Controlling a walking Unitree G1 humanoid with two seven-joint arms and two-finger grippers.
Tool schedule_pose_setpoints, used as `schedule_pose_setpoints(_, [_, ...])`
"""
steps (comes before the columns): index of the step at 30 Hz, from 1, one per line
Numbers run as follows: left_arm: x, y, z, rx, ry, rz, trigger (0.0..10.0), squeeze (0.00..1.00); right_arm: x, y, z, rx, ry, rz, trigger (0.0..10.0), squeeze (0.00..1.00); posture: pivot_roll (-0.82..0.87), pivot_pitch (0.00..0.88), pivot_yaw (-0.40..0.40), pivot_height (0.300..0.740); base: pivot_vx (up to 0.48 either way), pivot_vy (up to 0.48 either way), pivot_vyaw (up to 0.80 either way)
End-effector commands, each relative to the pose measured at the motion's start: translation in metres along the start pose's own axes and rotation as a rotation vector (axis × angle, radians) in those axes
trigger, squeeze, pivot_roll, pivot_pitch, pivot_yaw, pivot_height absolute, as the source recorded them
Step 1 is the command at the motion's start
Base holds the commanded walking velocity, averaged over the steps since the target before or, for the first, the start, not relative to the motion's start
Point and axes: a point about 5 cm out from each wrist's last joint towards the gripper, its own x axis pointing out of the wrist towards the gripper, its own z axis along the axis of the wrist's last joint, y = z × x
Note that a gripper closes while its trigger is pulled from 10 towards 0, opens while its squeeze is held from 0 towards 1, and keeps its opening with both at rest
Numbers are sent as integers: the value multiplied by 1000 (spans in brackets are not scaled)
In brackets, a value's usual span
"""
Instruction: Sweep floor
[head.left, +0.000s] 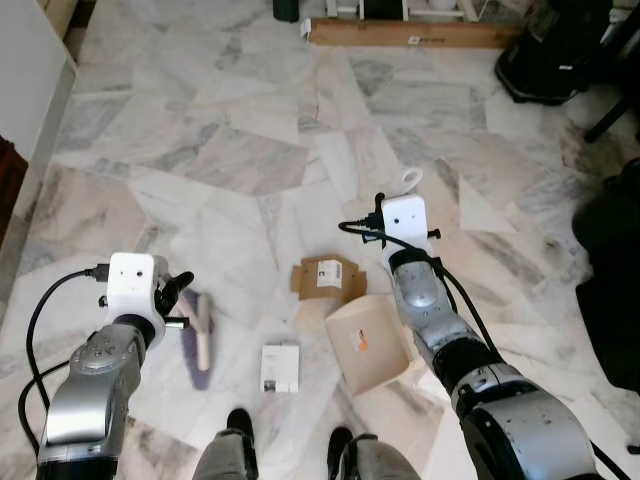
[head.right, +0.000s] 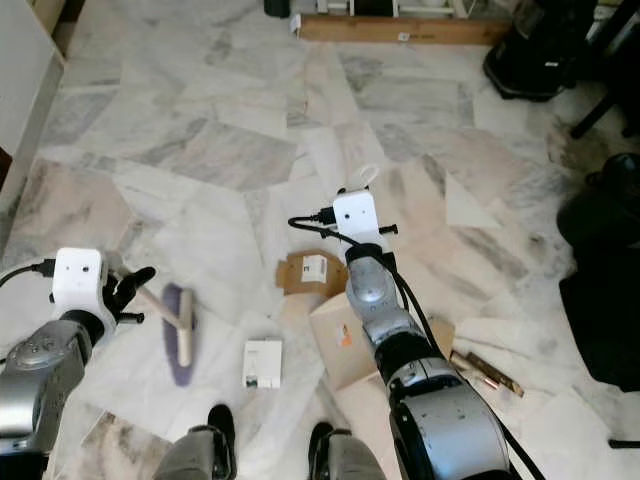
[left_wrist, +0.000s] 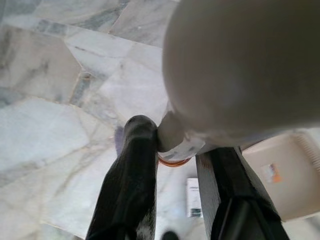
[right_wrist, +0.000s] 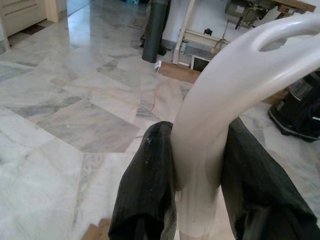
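From the head view I see my left gripper (head.left: 178, 290) clamped on the broom (head.left: 198, 338), its bristles on the marble floor (head.left: 230, 150). Right wrist view: my right gripper (right_wrist: 197, 180) squeezes the dustpan (head.left: 368, 342) handle, pan beside flattened cardboard (head.left: 328, 277).

Glossy marble floor (head.left: 240, 160); smooth plastic dustpan (head.left: 368, 345); cardboard scrap (head.left: 327, 277).

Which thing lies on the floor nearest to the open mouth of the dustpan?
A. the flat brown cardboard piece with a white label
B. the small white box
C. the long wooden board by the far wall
A: the brown cardboard piece lies right at the front edge of the dustpan, which the right gripper holds by its white handle; the white box lies off to the side.
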Motion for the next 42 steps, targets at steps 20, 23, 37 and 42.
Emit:
schedule_pose_setpoints(20, [-3,-49,-1,-401,196,-350,10000,0,-21,6,-43,-72,198,36,10000,0,25,375,-75,740,0,0,0])
schedule_pose_setpoints(23, [1,-62,24,-543,81,-404,10000,0,-19,5,-41,-70,193,31,10000,0,24,369,-73,740,0,0,0])
schedule_pose_setpoints(37, [-3,-63,67,-697,-91,-418,10000,0,-18,6,-40,-66,195,38,10000,0,32,358,-73,740,0,0,0])
schedule_pose_setpoints(42, [-8,-52,78,-653,-192,-334,10000,0,-19,8,-40,-60,198,42,10000,0,34,342,-72,740,0,0,0])
